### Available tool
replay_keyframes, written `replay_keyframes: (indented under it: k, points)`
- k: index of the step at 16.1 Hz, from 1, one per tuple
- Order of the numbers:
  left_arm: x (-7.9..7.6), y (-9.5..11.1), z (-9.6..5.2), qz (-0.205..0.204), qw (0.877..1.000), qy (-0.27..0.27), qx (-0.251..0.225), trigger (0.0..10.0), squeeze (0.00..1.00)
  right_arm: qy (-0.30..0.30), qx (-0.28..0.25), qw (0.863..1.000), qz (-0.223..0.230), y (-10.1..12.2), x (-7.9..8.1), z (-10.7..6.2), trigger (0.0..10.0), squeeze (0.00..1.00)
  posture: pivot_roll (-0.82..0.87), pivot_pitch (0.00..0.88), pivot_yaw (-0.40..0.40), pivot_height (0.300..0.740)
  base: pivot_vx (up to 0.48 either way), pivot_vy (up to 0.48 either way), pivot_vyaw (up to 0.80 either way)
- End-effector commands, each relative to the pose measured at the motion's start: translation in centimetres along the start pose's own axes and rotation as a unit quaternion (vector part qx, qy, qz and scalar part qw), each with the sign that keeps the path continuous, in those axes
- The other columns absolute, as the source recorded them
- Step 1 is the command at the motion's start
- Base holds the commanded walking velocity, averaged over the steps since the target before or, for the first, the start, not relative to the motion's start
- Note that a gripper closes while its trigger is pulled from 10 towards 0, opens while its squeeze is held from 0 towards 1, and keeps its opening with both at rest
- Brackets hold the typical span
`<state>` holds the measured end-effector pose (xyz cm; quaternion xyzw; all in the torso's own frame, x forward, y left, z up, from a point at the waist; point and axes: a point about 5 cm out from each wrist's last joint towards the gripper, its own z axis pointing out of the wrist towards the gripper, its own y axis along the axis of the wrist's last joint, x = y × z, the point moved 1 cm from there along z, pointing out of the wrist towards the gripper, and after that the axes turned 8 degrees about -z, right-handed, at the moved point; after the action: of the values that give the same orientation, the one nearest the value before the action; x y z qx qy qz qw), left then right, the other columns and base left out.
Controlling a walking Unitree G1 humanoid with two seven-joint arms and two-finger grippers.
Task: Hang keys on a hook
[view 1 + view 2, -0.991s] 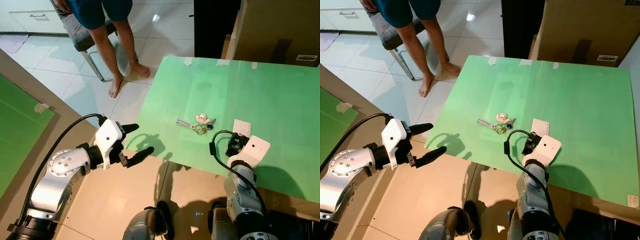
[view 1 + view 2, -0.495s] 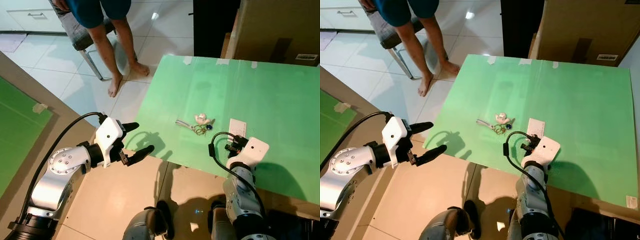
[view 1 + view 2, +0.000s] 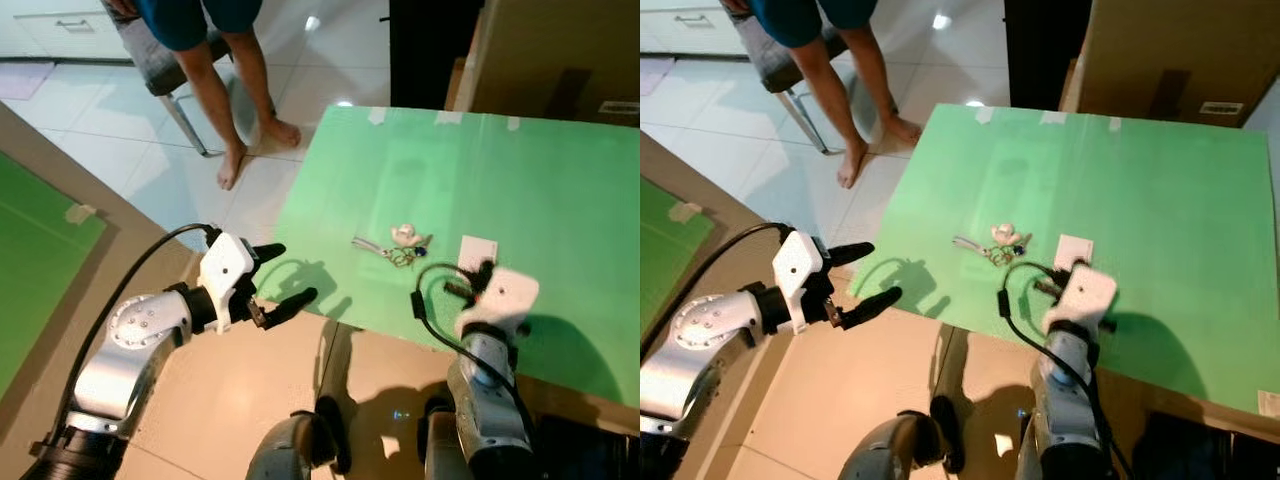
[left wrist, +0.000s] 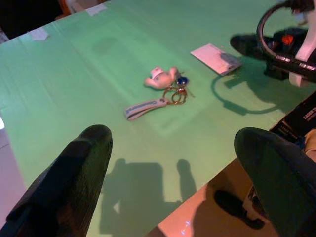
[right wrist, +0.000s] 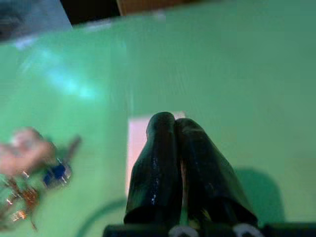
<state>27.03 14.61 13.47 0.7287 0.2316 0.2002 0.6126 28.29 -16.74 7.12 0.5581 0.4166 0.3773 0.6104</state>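
Note:
The keys (image 3: 395,246), a bunch with a white figure, a strap and metal rings, lie on the green table (image 3: 560,170) near its front edge. Just right of them lies a small white card (image 3: 478,252). My right gripper (image 5: 174,121) is shut with nothing in it, its tips over the card's near edge, and the keys (image 5: 27,168) are off to one side. My left gripper (image 3: 291,271) hangs open beyond the table's left front corner, over the floor. In the left wrist view the keys (image 4: 163,94) lie ahead between its spread fingers (image 4: 74,173).
A person's bare legs (image 3: 225,90) stand by a chair at the back left. A cardboard box (image 3: 550,50) and a dark gap sit behind the table. A second green-topped surface (image 3: 30,260) is on my left. Tiled floor lies between.
My right gripper has lifted and swung forward over the white card, blurred in motion. The left gripper has barely moved. The keys lie where they were.

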Motion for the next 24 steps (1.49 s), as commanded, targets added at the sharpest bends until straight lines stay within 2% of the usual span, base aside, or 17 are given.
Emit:
replay_keyframes:
  k: [1, 4, 5, 6, 7, 13, 14, 15, 21, 24]
  points:
    - [0.0, -0.3, -0.2, -0.006, 1.000, 0.003, 0.006, 10.0, 0.00, 0.015, -0.012, 1.000, -0.012, 0.6, 0.9, -0.8, 0.0, 0.00, -0.12, 0.287, 0.251, 0.740, 0.000, 0.000, 0.00]
    - [0.0, -0.4, 0.0, -0.009, 1.000, 0.004, 0.003, 10.0, 0.00, 0.018, -0.025, 0.999, -0.021, 1.6, 0.9, -0.9, 0.0, 0.00, -0.14, 0.276, 0.241, 0.740, 0.000, 0.000, 0.00]
    - [-0.1, -0.4, 0.1, -0.010, 1.000, 0.003, 0.002, 10.0, 0.00, 0.024, 0.007, 1.000, -0.005, 0.8, 1.0, -0.7, 0.0, 0.00, -0.14, 0.271, 0.239, 0.740, 0.000, 0.000, 0.00]
    - [-0.1, -0.4, 0.1, -0.010, 1.000, 0.003, 0.001, 10.0, 0.00, 0.023, 0.015, 1.000, -0.001, 0.6, 1.0, -0.7, 0.0, 0.00, -0.14, 0.271, 0.239, 0.740, 0.000, 0.000, 0.00]
    - [0.0, -0.4, 0.2, -0.010, 1.000, 0.003, 0.001, 10.0, 0.00, 0.037, 0.029, 0.999, 0.020, 0.5, 1.6, -0.9, 10.0, 0.00, -0.14, 0.267, 0.236, 0.740, 0.000, 0.000, 0.00]
    - [0.1, -0.7, 0.1, -0.008, 1.000, 0.008, 0.002, 10.0, 0.00, 0.044, 0.020, 0.999, 0.017, 1.2, 2.2, -1.9, 10.0, 0.00, -0.14, 0.252, 0.229, 0.740, 0.000, 0.000, 0.00]
    - [0.1, -0.7, 0.1, -0.008, 1.000, 0.008, 0.002, 10.0, 0.00, 0.043, 0.010, 0.999, 0.014, 1.5, 2.2, -1.9, 10.0, 0.82, -0.14, 0.252, 0.229, 0.740, 0.000, 0.000, 0.00]
    - [0.1, -0.7, 0.1, -0.008, 1.000, 0.008, 0.001, 10.0, 0.00, 0.047, 0.003, 0.999, 0.015, 2.0, 2.3, -1.9, 10.0, 1.00, -0.14, 0.252, 0.229, 0.740, 0.000, 0.000, 0.00]
    - [0.1, -0.9, 0.1, -0.008, 1.000, 0.007, 0.002, 10.0, 0.00, 0.034, 0.040, 0.998, 0.040, 0.7, 1.9, -2.2, 10.0, 1.00, -0.14, 0.258, 0.230, 0.740, 0.000, 0.000, 0.00]
    - [0.2, -0.8, 0.0, -0.005, 1.000, 0.006, 0.004, 10.0, 0.00, 0.023, 0.060, 0.995, 0.073, 0.4, 2.1, -2.2, 10.0, 1.00, -0.13, 0.264, 0.238, 0.740, 0.000, 0.000, 0.00]
